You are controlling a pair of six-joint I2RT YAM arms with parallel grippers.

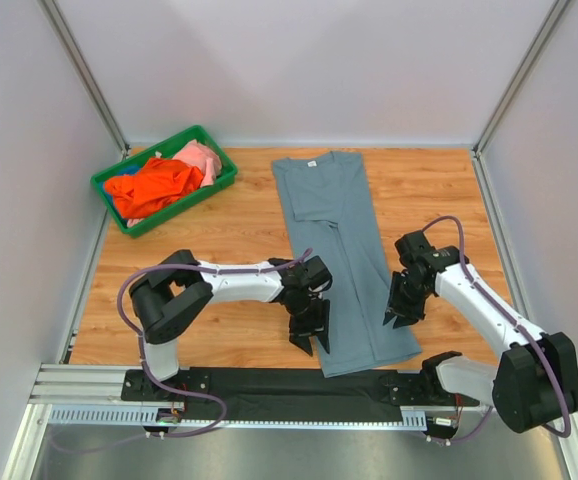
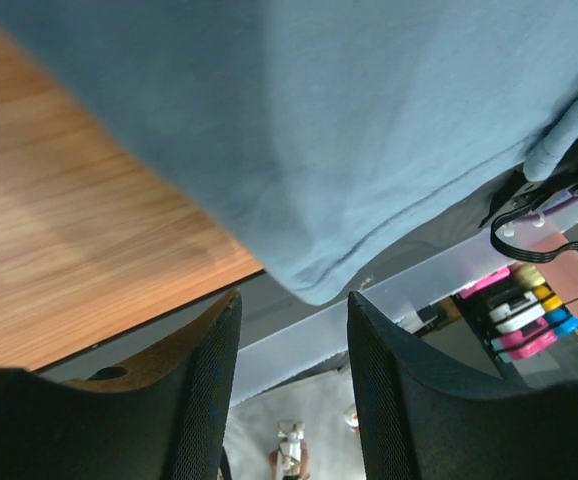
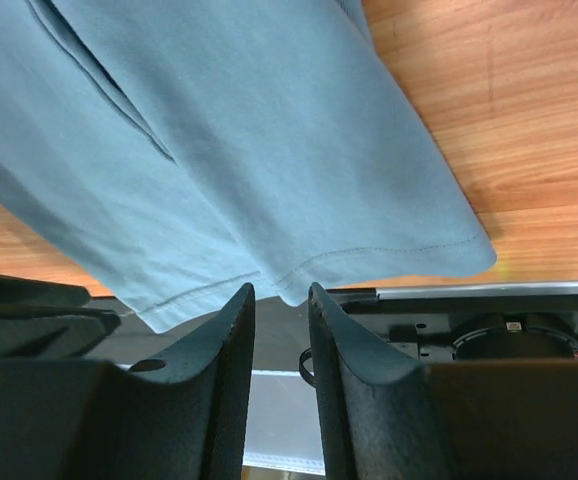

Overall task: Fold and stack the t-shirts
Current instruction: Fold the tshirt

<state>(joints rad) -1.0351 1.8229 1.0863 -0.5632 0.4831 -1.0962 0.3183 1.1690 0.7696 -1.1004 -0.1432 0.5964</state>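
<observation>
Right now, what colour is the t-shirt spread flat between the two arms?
The t-shirt is plain slate grey-blue; the top external view shows it best.

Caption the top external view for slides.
Left tool and right tool flank the hem of the grey-blue t-shirt; orange shirt and pink shirt lie in the green bin.

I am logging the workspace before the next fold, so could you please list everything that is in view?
grey-blue t-shirt: one, slate grey-blue, folded into a long strip, flat mid-table, hem toward the arms.
orange t-shirt: one, bright orange, crumpled in the bin.
pink t-shirt: one, pale pink, in the bin's far end, beside the orange one.
green bin: one, green, far left of the table.
table: one, wood-grain top.
left gripper: black, open, empty, by the hem's left corner.
right gripper: black, jaws narrowly apart, empty, by the hem's right side.
</observation>
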